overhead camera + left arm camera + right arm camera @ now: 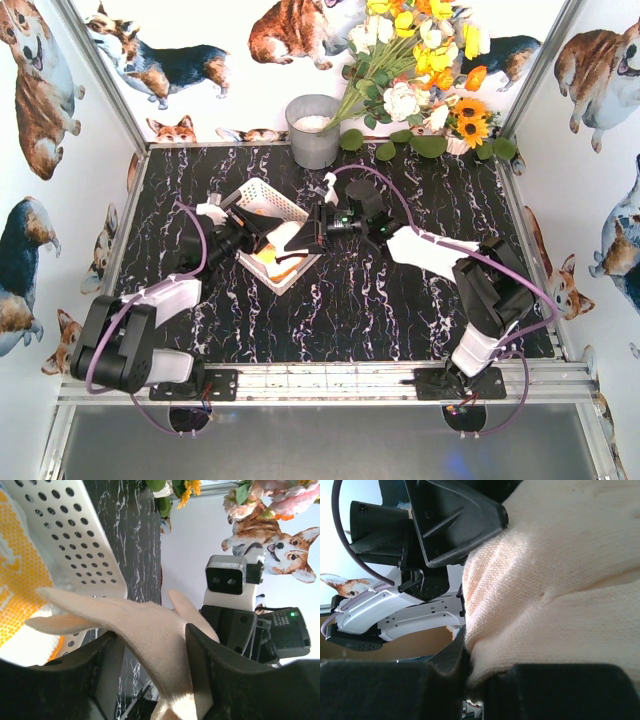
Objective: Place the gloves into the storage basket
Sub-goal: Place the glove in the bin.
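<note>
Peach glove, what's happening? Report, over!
Left gripper open around peach glove. Right gripper shut on it. Glove over storage basket rim, yellow glove inside. Nothing blocking.

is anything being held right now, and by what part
The right gripper pinches the peach glove by a fold at its edge; the left gripper straddles its finger end, grip unclear.

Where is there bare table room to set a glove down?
Free: black marbled tabletop in front of the white lattice plastic basket; also left of the grey metal bucket. Crowded: over the basket, where left gripper and right gripper meet.
</note>
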